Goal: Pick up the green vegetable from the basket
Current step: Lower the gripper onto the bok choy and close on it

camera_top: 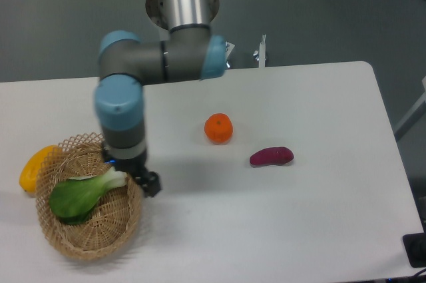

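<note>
1. The basket [90, 240] sits nearest the camera on the white worktop [266, 223].
2. The green vegetable [81, 194] lies inside the basket, leaves toward its left rim, pale stalk toward its right rim.
3. My pincer [130, 175] hangs over the basket's right rim, right by the stalk end; it is open.
4. A yellow fruit [32, 167] lies against the basket's left side.
5. A purple sweet potato [271, 156] and an orange fruit [218, 128] lie well right of the basket.
</note>
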Robot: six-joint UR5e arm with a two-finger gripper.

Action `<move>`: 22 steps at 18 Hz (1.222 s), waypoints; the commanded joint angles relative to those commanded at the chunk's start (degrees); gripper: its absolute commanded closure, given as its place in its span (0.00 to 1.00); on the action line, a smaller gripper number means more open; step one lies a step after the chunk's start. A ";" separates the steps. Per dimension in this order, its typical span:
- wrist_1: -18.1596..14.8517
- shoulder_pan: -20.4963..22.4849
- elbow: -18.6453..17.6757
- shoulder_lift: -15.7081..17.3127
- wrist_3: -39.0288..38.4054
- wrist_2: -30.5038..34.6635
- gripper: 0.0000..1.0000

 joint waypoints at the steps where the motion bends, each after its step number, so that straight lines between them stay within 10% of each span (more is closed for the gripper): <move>1: 0.00 -0.88 -0.09 -0.61 -0.27 -0.09 0.00; 22: 3.08 -5.99 2.54 -8.62 -9.14 3.60 0.00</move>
